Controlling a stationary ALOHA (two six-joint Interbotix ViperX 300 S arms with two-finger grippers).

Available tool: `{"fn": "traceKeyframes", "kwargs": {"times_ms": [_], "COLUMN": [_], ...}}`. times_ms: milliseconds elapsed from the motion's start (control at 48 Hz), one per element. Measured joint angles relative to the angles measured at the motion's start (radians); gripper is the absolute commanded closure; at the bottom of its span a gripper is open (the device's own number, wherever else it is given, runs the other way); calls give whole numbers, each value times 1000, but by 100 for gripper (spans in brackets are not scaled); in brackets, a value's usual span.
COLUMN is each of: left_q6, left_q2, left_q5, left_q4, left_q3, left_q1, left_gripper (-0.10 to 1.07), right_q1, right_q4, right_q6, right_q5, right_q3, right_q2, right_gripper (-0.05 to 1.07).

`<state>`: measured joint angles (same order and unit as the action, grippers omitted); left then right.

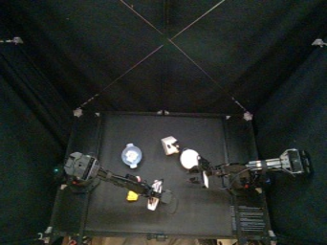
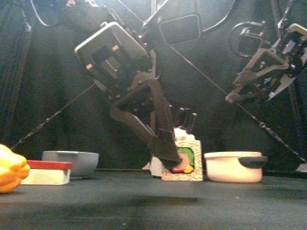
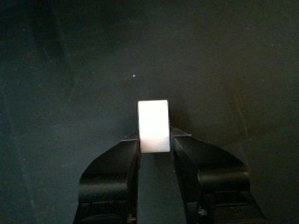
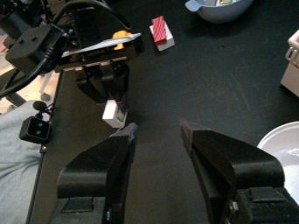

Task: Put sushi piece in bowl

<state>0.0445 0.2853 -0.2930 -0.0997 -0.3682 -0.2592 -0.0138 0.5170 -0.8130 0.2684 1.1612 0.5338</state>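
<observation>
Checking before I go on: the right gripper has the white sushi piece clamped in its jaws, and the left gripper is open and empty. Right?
Swapped. The left wrist view shows the left gripper shut on the white sushi piece. The right wrist view shows the right gripper open and empty.

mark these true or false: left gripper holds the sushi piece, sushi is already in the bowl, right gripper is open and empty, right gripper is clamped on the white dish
1. The left gripper holds the sushi piece. True.
2. The sushi piece is in the bowl. False: it sits between the left gripper's jaws, away from the bowl.
3. The right gripper is open and empty. True.
4. The right gripper is clamped on the white dish. False: the dish lies beside it, untouched.
</observation>
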Motion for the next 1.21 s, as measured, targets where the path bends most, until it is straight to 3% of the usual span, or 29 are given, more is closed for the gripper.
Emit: {"fn": "traceKeyframes", "kwargs": {"times_ms": [208,375,812,1042,1208], "left_q6": [2,6,8,9,8], "left_q2": [-95,-245,-644,-792,-879], "left_q5": [0,-9,78,144,265], "left_q4": [46,57,67,72,117], "left_q3": [-77,-201,-520,-664,-775], "left_q1": [2,31,287,397,451], "left_gripper": [43,43,43,43,42], "right_q1": [0,0,0,-2,-3], "right_q4": [0,0,0,-2,0], "right_q6": [-2,-2,-2,2,2], "right_q5": [2,2,2,2,2], "right_q3": [0,0,0,0,0], "right_q2": [0,0,-2,-5,-3], "right_gripper": [21,21,21,21,21]}}
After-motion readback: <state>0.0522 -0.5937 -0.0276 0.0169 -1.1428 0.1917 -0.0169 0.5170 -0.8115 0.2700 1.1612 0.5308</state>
